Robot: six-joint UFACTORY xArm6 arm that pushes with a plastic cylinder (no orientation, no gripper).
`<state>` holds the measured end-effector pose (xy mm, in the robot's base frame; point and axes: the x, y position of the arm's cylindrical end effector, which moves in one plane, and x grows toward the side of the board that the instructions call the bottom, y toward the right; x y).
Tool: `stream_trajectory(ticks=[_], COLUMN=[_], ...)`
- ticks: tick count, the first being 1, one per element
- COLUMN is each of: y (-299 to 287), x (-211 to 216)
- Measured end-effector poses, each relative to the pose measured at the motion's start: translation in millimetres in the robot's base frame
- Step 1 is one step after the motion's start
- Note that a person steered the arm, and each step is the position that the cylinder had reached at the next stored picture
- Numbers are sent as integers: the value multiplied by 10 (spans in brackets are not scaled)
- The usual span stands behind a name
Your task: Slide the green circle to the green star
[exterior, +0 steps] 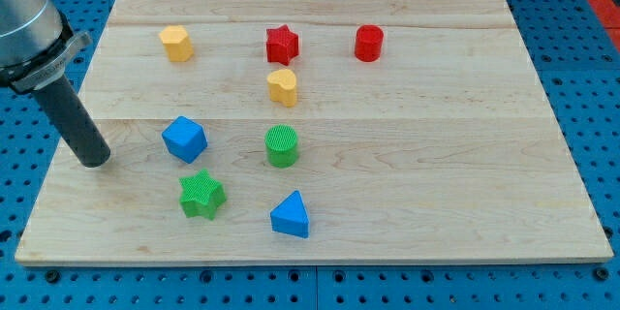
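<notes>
My tip (94,160) rests on the worktop (436,155) near its left edge in the view, well apart from every block; there is no pincer on this rod, so nothing here can be apart, together or clamped. The green circle (282,145) stands a little below the board's middle, and the green star (201,195) lies down and to the view's left of it, near but not touching. The straight stretch of wood between these two is bare. The blue cube (184,139) sits just above the star and level with the circle, to the circle's left, so it lies between my tip and the circle. The blue triangle (291,215) sits below the circle, toward the view's bottom, to the right of the star. Just above the circle is a yellow heart (283,87), and above that a red star (282,45). A red cylinder (369,44) stands to the right of the red star near the view's top, and a yellow hexagon (176,44) near the top left. None of the blocks touch one another.
</notes>
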<state>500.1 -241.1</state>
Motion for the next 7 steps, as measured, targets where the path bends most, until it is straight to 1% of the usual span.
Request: stream_trajectory(ticks=[3,5,6,7], y=[0,41,393,610], x=[-54,-226,-517,-747])
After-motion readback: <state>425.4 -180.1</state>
